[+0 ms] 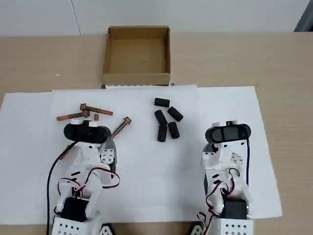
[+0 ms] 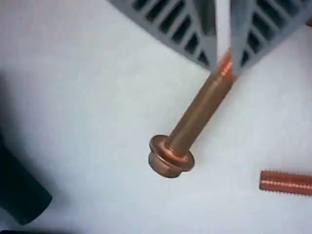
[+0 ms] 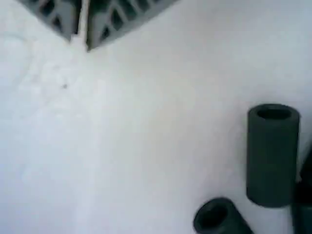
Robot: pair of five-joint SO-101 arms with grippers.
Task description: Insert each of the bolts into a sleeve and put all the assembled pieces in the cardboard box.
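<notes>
A copper bolt (image 2: 195, 114) lies on the white paper, its flanged head toward the sleeves. Its threaded tip sits right at the tips of my left gripper (image 2: 222, 62), whose fingers are shut with only a thin slit between them; I cannot tell whether they touch it. In the high view this bolt (image 1: 121, 126) lies beside the left arm (image 1: 87, 133), and more bolts (image 1: 84, 113) lie just beyond it. Several black sleeves (image 1: 166, 120) lie mid-sheet. My right gripper (image 3: 82, 41) is shut and holds nothing, a short way from two sleeves (image 3: 272, 153). The cardboard box (image 1: 138, 76) stands beyond the paper.
The white paper (image 1: 146, 176) covers the wooden table between the arms and the box. Another bolt's threaded end (image 2: 285, 183) and a black sleeve (image 2: 19, 195) lie close to the left gripper. The right arm (image 1: 227, 133) stands right of the sleeves.
</notes>
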